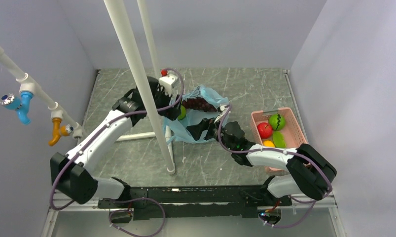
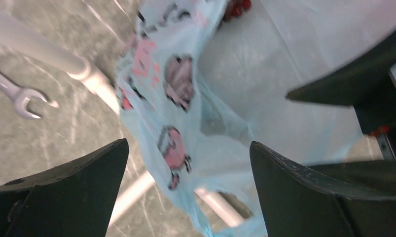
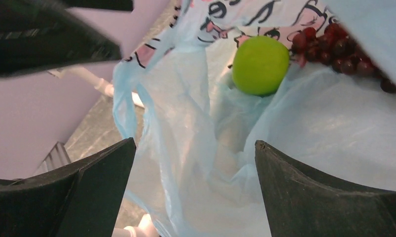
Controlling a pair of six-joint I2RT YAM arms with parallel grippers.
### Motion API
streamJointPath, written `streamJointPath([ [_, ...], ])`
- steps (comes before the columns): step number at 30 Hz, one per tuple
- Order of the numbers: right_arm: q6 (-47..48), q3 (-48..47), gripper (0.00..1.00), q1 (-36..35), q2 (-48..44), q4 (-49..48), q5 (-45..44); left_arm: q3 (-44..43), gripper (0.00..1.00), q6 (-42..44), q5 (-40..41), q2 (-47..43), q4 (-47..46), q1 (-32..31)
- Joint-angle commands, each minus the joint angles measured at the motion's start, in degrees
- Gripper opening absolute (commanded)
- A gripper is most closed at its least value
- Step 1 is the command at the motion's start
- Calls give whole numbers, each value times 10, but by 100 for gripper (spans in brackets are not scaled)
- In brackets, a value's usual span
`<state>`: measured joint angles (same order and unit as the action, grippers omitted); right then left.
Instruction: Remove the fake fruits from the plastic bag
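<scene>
The white pole (image 1: 136, 79) rises at the 9 o'clock side of the plastic bag (image 1: 208, 93), close against the left arm. The left gripper (image 1: 173, 109) hovers at that same edge with its jaws spread wide and nothing between them. Its wrist view shows printed film, white pole, a wrench and the table beyond the fingers. I judge it is placed there to catch the bag's rim and keep the mouth open.

Inside the bag, a green fruit (image 3: 260, 65) lies near 10 o'clock. A dark grape bunch (image 3: 343, 49) touches it and runs toward 12 o'clock. Both lie deep in the film.

The right gripper (image 3: 196, 143) is at the bag's 6 o'clock. It is also fully open and empty, and it looks straight up the throat of the bag toward the green fruit, which is probably its next target.

Off at 4 o'clock, the pink tray (image 1: 297, 129) already holds round fruits (image 1: 264, 130).

Room is tight on the left, between the pole and the bag. The slack film folds ahead of the right fingers and could snag them. The table is open toward 12 o'clock, and the way from bag to tray looks unobstructed.
</scene>
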<state>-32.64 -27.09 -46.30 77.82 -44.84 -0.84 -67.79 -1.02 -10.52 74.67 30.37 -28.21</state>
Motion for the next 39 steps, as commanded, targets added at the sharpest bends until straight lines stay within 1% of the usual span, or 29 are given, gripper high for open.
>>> streamJointPath([
  [1, -13, -27, 94, -6, -27, -2, 11, -95, 99, 28, 56, 75, 49, -1],
  [3, -19, -32, 94, -10, -29, -1, 10, -110, 99, 38, 56, 107, 49, -2],
  [6, -20, -41, 93, -21, -31, 3, 3, -105, 99, 43, 77, 139, 24, -2],
  [7, -17, -42, 93, -27, -33, 4, -10, -104, 99, 45, 79, 148, 17, -2],
  [8, -14, -44, 93, -34, -32, 5, -22, -106, 96, 48, 76, 155, 14, -2],
  [9, -15, -49, 93, -39, -28, 13, -33, -111, 89, 47, 68, 163, 18, -1],
  [10, -19, -60, 93, -42, -21, 23, -46, -118, 79, 48, 58, 169, 26, -1],
  [12, -29, -78, 91, -48, 0, 41, -71, -111, 56, 45, 38, 162, 25, -1],
  [15, -34, -105, 85, -49, 34, 56, -96, -64, 21, 34, 12, 121, -10, -1],
  [16, -35, -114, 84, -51, 46, 60, -106, -54, 12, 30, 3, 105, -14, -1],
  [17, -33, -123, 79, -50, 58, 63, -117, -39, 6, 26, -5, 85, -22, -1],
  [18, -30, -134, 72, -49, 70, 73, -128, -24, 2, 23, -10, 68, -29, -1],
  [19, -26, -148, 64, -50, 82, 85, -136, -12, 0, 20, -16, 53, -37, -2],
  [20, -24, -163, 61, -49, 95, 103, -151, 0, 0, 19, -20, 37, -45, -2],
  [21, -21, -173, 59, -46, 104, 117, -163, 10, 0, 17, -22, 26, -49, -2],
  [23, -21, -180, 53, -34, 121, 114, -157, 25, 0, 19, -19, 5, -51, -5],
  [27, -17, -199, 53, -22, 176, 97, -124, 49, 0, 28, -15, -14, -76, -23],
  [28, -12, -212, 55, -22, 192, 101, -113, 47, 0, 29, -14, -11, -76, -29],
  [30, -13, -230, 65, -22, 221, 103, -91, 37, 0, 31, -8, 2, -63, -39],
  [32, -6, -230, 75, -22, 237, 93, -72, 26, 0, 37, 12, 16, -41, -46],
  [35, 6, -230, 88, -25, 255, 87, -60, 22, 0, 37, 30, 25, -35, -47],
  [37, 20, -241, 93, -25, 275, 99, -63, 21, 0, 34, 30, 28, -34, -47],
  [39, 33, -269, 94, -25, 300, 136, -79, 19, 0, 30, 27, 31, -35, -47],
])
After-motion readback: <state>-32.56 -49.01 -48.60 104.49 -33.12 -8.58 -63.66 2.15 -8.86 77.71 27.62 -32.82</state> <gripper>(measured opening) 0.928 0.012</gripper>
